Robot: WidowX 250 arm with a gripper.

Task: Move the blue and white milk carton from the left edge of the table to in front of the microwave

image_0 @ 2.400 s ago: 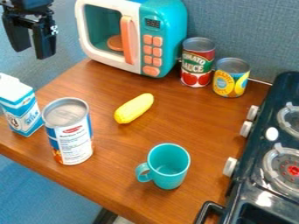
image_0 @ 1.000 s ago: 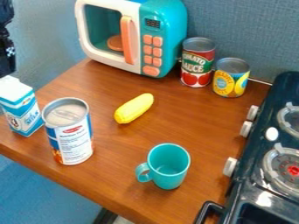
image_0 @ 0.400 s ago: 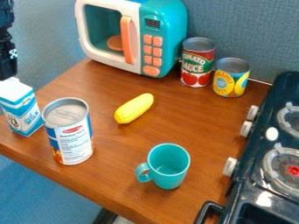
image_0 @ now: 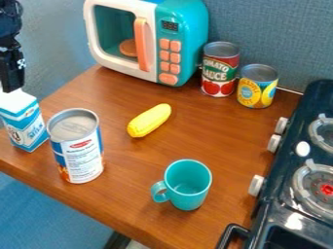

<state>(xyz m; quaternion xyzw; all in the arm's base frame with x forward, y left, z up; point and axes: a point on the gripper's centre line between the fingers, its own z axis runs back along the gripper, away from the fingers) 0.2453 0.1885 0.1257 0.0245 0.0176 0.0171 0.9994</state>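
Note:
The black gripper (image_0: 11, 73) hangs at the upper left edge, right by the top of the blue and white milk carton (image_0: 25, 121); I cannot tell whether they touch. To the carton's right stands a large can (image_0: 79, 148) with a white and blue label. A yellow corn-like piece (image_0: 149, 120) lies mid-table. The teal mug (image_0: 185, 185) stands upright near the front, its handle toward the left.
A teal and white toy microwave (image_0: 123, 39) stands at the back of the wooden table (image_0: 130, 209). Beside it are a red tomato can (image_0: 220, 69) and a shorter yellow can (image_0: 257, 86). A dark toy stove (image_0: 292, 175) borders the right side.
Over the earlier frames the gripper went left and down from beside the microwave toward the milk carton, then shifted slightly right. The objects on the table have stayed put.

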